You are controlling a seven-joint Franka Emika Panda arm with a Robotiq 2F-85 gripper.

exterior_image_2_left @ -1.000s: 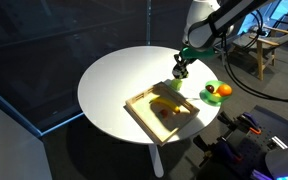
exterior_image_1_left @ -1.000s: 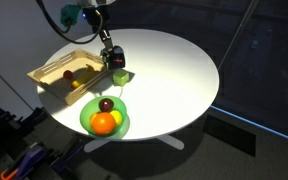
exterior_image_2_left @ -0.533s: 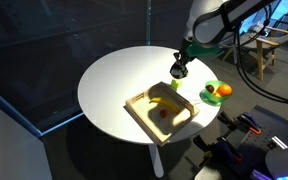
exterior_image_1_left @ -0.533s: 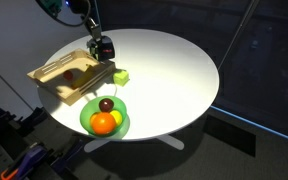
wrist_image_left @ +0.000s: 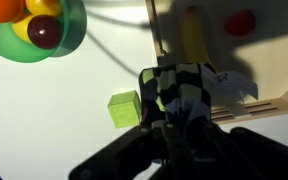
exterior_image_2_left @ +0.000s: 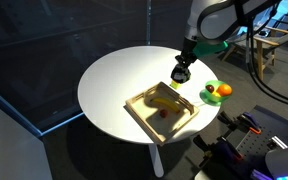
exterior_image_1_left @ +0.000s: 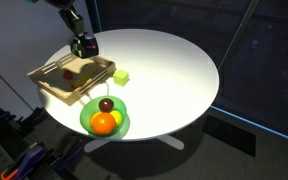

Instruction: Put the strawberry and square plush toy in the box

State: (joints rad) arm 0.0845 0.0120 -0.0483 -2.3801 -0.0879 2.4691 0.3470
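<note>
Round white table (exterior_image_1_left: 174, 70) in a dark room; hand (exterior_image_1_left: 83, 47) clamped on the square plush toy (wrist_image_left: 184, 88).

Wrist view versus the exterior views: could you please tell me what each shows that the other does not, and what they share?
Only the wrist view gives a close-up of the gripper shut on the square plush toy, close to the edge of the box. Only the exterior views show the whole round table and the arm reaching over it. Both show the box, the green cube beside it and the green bowl of fruit.
</note>
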